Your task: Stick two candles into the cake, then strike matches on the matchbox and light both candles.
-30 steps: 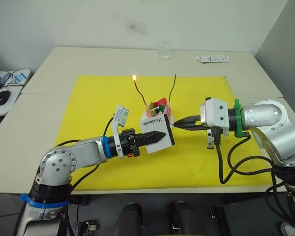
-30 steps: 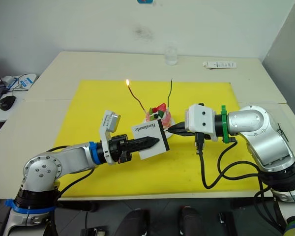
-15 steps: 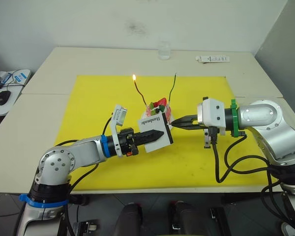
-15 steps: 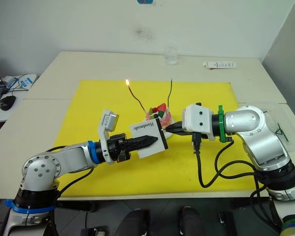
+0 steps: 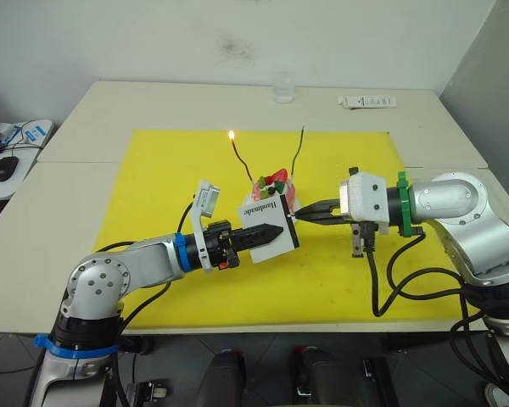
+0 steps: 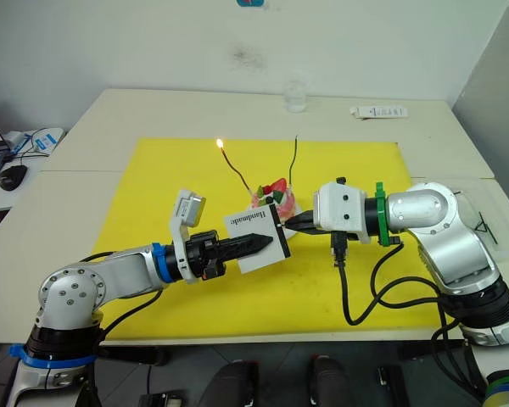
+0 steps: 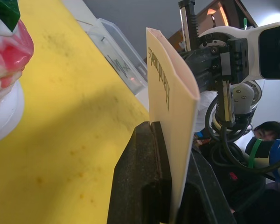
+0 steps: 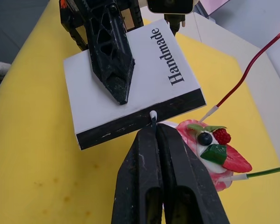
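The pink cake (image 5: 273, 188) stands on its white plate mid-mat. Two candles are stuck in it. The red-brown candle (image 5: 240, 158) leans left and burns at its tip. The green candle (image 5: 299, 149) leans right and has no flame. My left gripper (image 5: 276, 231) is shut on the white matchbox (image 5: 267, 222) and holds it tilted just in front of the cake. My right gripper (image 8: 156, 133) is shut on a match (image 8: 152, 115). The match's pale head touches the black strip (image 8: 140, 122) along the matchbox's edge.
A yellow mat (image 5: 153, 178) covers the table's middle. A clear glass (image 5: 282, 86) and a white flat device (image 5: 367, 101) lie beyond the mat at the back. A computer mouse (image 5: 3, 166) sits far left. A clear plastic bin (image 6: 492, 222) is at the right edge.
My right gripper has edged left with the match, up to the matchbox's black strip. The matchbox has stayed at the same height in my left gripper. The red-brown candle keeps burning.
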Tool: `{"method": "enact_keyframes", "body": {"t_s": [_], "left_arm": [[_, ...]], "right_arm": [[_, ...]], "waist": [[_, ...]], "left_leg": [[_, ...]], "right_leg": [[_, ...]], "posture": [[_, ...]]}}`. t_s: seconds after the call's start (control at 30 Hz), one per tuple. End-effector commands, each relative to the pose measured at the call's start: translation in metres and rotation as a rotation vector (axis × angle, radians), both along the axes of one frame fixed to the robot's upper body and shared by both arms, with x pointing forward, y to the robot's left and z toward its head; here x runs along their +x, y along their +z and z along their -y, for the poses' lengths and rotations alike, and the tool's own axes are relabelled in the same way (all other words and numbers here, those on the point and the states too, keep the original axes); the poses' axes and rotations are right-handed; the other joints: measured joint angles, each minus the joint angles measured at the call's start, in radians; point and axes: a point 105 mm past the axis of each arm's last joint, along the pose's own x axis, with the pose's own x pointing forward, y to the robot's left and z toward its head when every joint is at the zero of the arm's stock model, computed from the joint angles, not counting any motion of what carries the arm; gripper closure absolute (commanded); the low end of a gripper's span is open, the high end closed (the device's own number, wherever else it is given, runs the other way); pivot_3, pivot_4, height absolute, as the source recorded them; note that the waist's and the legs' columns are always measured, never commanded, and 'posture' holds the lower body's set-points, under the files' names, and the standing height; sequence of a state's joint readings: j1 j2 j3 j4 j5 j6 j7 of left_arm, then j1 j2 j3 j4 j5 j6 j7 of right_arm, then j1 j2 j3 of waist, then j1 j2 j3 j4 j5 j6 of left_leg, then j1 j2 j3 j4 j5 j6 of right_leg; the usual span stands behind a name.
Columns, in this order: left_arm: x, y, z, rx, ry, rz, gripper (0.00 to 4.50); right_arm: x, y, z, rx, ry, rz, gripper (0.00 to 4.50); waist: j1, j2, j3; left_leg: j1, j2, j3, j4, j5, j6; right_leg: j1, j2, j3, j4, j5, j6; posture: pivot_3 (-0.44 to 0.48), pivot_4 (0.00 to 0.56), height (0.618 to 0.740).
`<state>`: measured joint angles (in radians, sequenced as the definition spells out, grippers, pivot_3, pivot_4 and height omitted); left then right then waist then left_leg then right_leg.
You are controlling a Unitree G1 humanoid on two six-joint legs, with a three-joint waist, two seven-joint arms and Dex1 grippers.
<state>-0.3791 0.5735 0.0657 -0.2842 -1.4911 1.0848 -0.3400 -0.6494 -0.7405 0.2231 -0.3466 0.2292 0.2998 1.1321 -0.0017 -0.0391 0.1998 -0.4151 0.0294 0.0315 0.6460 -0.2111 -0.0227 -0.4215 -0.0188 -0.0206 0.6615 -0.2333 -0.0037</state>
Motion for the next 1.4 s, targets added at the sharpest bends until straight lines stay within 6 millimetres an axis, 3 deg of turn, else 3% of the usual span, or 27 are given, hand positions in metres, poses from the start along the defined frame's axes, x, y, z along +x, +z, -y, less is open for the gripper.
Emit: {"method": "enact_keyframes", "body": {"t_s": [0.03,0.1,0.17,0.2,0.23,0.3,0.4,0.5,0.63,0.77,0.97,1.4], "left_arm": [[-0.006,0.013,0.003,-0.031,-0.034,0.053,4.5],[-0.004,0.016,0.004,-0.041,-0.032,0.056,4.5],[-0.001,0.018,0.005,-0.041,-0.035,0.067,4.5],[0.001,0.019,0.004,-0.04,-0.033,0.072,4.5],[0.003,0.02,0.003,-0.038,-0.032,0.076,4.5],[0.005,0.021,-0.001,-0.035,-0.025,0.078,4.5],[0.002,0.018,-0.002,-0.039,-0.027,0.071,4.5],[-0.003,0.014,0.002,-0.048,-0.039,0.055,4.5],[-0.008,0.013,0.006,-0.056,-0.045,0.048,4.5],[-0.008,0.012,0.005,-0.053,-0.043,0.044,4.5],[-0.01,0.012,0.003,-0.045,-0.042,0.04,4.5],[-0.025,0.012,-0.008,-0.018,-0.047,0.017,4.5]], "right_arm": [[-0.007,-0.005,-0.005,-0.074,0.066,0.041,4.45],[-0.021,-0.026,-0.003,-0.18,0.14,0.01,4.45],[-0.057,-0.061,0.028,-0.433,0.267,-0.14,4.45],[-0.072,-0.068,0.049,-0.538,0.302,-0.227,4.45],[-0.081,-0.062,0.062,-0.572,0.297,-0.312,4.45],[-0.071,-0.037,0.064,-0.505,0.242,-0.305,4.45],[-0.036,0.012,0.049,-0.298,0.115,-0.221,4.45],[-0.023,0.032,0.044,-0.215,0.067,-0.202,4.45],[-0.019,0.036,0.042,-0.177,0.042,-0.196,4.45],[-0.017,0.038,0.039,-0.154,0.03,-0.182,4.45],[-0.009,0.041,0.042,-0.125,-0.015,-0.163,4.45],[0.035,0.044,0.064,0.091,-0.29,-0.06,4.45]], "waist": [[0.0,0.0,0.0],[0.0,0.0,0.0],[0.007,0.0,0.0],[0.023,0.0,0.0],[0.027,0.0,0.0],[0.016,0.001,0.0],[-0.016,0.0,0.001],[-0.021,-0.003,0.0],[-0.009,-0.003,0.0],[-0.001,-0.003,0.0],[0.0,-0.003,0.0],[0.0,-0.003,0.0]], "left_leg": [[0.0,0.0,0.0,0.0,0.0,0.0],[0.0,0.0,0.0,0.0,0.0,0.0],[0.0,0.0,0.0,0.0,0.0,0.0],[0.0,-0.001,-0.001,-0.001,0.0,0.0],[-0.002,-0.002,-0.003,0.0,0.0,0.0],[-0.002,-0.003,0.0,0.0,-0.001,0.001],[0.004,-0.001,0.004,0.001,-0.001,0.001],[0.015,-0.001,-0.001,-0.001,-0.001,0.001],[0.015,0.0,-0.002,-0.001,-0.001,0.001],[0.014,-0.001,0.001,-0.001,-0.001,0.001],[0.013,-0.001,0.001,-0.002,-0.001,0.002],[0.013,-0.001,0.002,-0.002,-0.001,0.002]], "right_leg": [[0.0,0.0,0.0,0.0,0.0,0.0],[0.0,0.0,0.0,0.0,0.0,0.0],[0.0,0.0,0.0,0.0,0.0,0.0],[0.001,0.0,-0.002,-0.001,0.0,0.001],[0.001,0.0,-0.005,-0.003,-0.001,0.001],[0.001,-0.001,-0.002,-0.003,-0.001,0.002],[0.001,-0.001,0.006,-0.003,0.006,0.002],[0.009,0.0,0.004,-0.003,0.005,-0.004],[0.011,0.001,0.0,-0.002,0.001,-0.011],[0.011,-0.001,0.003,-0.004,0.002,-0.003],[0.01,-0.001,0.003,-0.005,0.002,-0.002],[0.01,-0.001,0.004,-0.004,0.001,-0.002]], "posture": [[0.0,0.15,0.74],[0.0,0.15,0.74],[0.0,0.15,0.74],[0.0,0.15,0.74],[0.0,0.15,0.74],[0.0,0.15,0.74],[0.0,0.15,0.74],[0.0,0.15,0.74],[0.0,0.15,0.74],[0.0,0.15,0.74],[0.0,0.15,0.74],[0.0,0.15,0.74]]}}
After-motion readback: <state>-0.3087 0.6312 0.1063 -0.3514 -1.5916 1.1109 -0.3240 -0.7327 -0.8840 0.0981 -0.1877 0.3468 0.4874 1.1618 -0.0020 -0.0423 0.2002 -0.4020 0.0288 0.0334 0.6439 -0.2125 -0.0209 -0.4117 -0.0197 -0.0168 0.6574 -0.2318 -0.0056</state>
